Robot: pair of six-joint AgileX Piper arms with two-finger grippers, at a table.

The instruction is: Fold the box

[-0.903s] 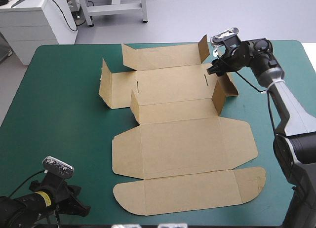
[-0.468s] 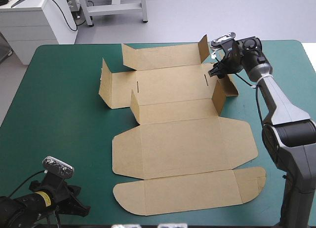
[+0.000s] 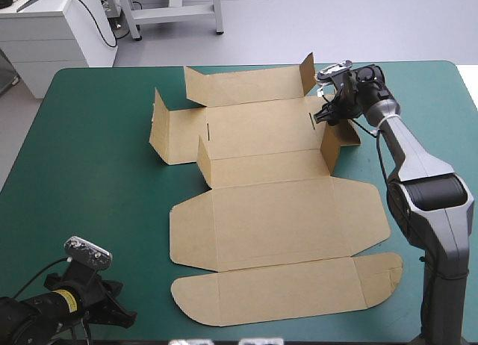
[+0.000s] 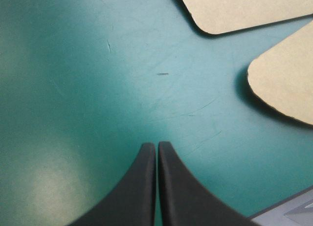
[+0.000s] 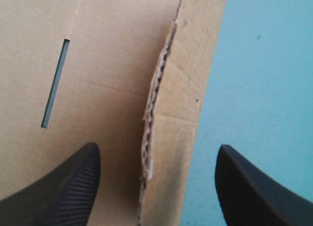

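Folding looks barely begun: the cut brown cardboard box [image 3: 254, 128] lies across the middle of the teal-green desk [image 3: 97, 173], far walls [image 3: 246, 84] half raised, lid panels [image 3: 276, 222] flat, the right hand [image 3: 326, 113] spread wide astride the edge of its right end flap [image 5: 157, 89], the left hand [image 4: 157, 146] pressed together, idle.

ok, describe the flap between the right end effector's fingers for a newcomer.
On the teal-green table, find the brown box's far right end, where the right end effector is open. The flap stands between its fingers, beside a narrow slit; alone there, it shows its raw corrugated edge.
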